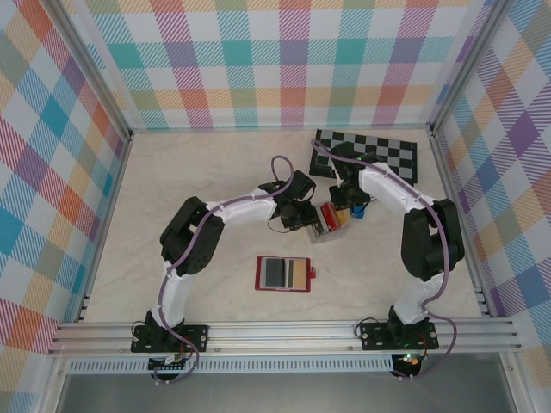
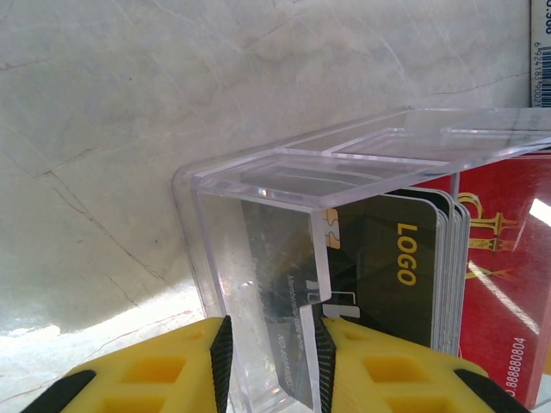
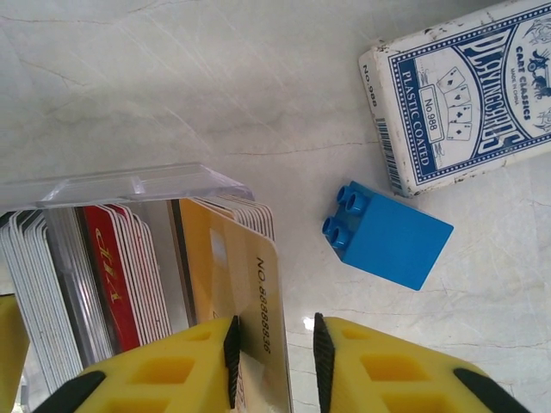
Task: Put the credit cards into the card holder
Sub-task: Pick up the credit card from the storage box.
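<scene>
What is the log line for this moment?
left gripper: astride clear box wall, not closed | right gripper: astride yellow card, not closed | card holder: open

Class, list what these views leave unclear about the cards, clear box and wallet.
- Top view: cards in the clear box, too small to count.
- Left wrist view: red card, cut off by the right edge.
- Right wrist view: whether the right gripper clamps the orange-yellow card; one finger shows a gap.
- Top view: card holder sleeves, too small to tell how many cards they hold.
</scene>
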Action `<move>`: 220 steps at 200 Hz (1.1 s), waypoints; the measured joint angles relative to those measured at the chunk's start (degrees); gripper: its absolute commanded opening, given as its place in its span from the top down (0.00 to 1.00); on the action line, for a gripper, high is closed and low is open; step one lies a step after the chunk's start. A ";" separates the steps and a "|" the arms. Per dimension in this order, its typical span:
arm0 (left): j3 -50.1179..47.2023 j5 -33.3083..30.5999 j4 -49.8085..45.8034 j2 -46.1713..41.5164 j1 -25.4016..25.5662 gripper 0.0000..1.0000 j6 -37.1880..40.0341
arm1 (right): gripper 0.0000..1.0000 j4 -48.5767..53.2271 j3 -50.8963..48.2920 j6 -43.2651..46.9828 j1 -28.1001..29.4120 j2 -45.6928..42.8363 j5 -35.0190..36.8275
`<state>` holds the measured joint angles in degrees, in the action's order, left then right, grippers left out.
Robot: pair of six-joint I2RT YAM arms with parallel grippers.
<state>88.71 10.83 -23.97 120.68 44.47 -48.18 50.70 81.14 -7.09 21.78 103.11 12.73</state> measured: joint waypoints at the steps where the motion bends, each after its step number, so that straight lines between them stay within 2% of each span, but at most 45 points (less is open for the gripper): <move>1: 0.00 0.00 0.00 0.00 0.00 0.68 0.00 | 0.73 0.00 0.00 0.09 0.00 0.00 -0.04; 38: 0.00 0.04 0.04 0.00 0.00 0.68 0.00 | 0.81 0.20 0.28 0.04 0.00 -0.20 -0.35; 65: 0.00 0.04 0.04 0.00 0.00 0.68 0.00 | 0.82 0.42 0.31 0.09 0.00 -1.16 -0.35; 107: 0.00 0.07 0.04 0.00 0.00 0.68 0.00 | 0.88 0.63 0.33 0.09 0.00 -2.91 -0.85; 123: 0.00 0.09 0.07 0.00 0.00 0.68 0.00 | 0.95 0.92 0.52 0.04 0.00 -3.50 -2.16; 142: 0.00 0.15 0.09 0.00 0.00 0.67 0.00 | 0.95 1.27 0.63 -0.96 0.04 -4.87 -4.50; 180: -0.35 0.20 0.22 -0.33 0.00 0.64 0.04 | 1.00 1.42 -0.07 -4.07 -0.09 -11.06 -9.68; 220: -4.52 -0.26 0.35 -5.66 -0.02 0.54 0.59 | 1.00 -1.20 -6.51 -9.97 -0.11 -21.18 -15.89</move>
<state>84.18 10.57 -23.62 115.02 44.45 -47.59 49.50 74.63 -17.06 21.67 81.93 -3.16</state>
